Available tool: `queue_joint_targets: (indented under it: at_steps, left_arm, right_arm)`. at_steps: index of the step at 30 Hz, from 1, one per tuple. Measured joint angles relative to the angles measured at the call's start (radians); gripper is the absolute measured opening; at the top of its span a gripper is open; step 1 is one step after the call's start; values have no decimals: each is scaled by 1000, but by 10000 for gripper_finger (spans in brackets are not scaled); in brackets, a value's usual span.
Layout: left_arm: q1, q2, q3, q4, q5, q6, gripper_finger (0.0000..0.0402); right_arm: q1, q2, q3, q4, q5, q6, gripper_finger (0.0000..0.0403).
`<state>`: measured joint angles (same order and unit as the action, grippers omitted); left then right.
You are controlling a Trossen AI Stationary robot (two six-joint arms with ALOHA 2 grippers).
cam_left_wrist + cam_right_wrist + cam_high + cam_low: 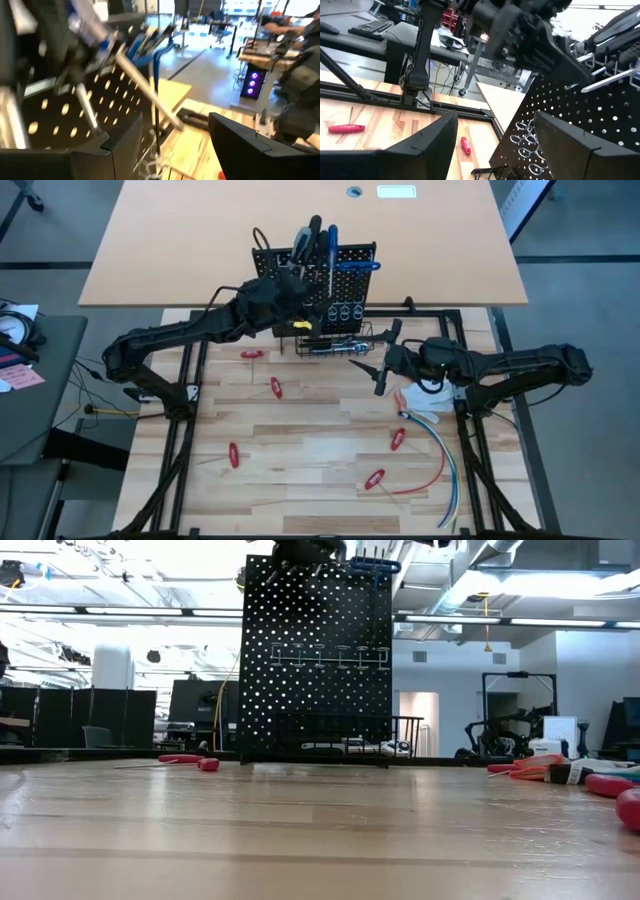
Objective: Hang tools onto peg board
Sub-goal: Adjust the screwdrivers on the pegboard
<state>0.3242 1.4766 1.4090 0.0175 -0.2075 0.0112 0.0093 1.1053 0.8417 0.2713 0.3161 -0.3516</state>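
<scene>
The light wooden table point(320, 445) carries the black peg board point(318, 280), standing upright at its far edge with a wire basket point(335, 340) at the foot. Five small red-handled tools point(276, 387) lie scattered flat across the planks, well apart. Red, blue and white cables point(440, 455) curve along the right side.

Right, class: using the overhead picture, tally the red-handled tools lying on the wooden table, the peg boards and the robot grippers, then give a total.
red-handled tools: 5 (a reddish thing by the cables is unclear, so not counted)
peg board: 1
grippers: 2, the left gripper and the right gripper
Total: 8
</scene>
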Motion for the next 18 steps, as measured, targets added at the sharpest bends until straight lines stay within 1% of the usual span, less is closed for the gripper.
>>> queue_joint_targets:
  at_steps: [7,12,18]
  left_arm:
    - [-10,-12,1,-31,-39,29,224]
    - [-11,-2,0,-45,-40,29,224]
    - [-10,-4,-69,38,-49,31,224]
  right_arm:
    - [0,0,0,3,0,3,270]
    - [0,1,0,-1,0,3,270]
    - [0,1,0,-2,0,2,270]
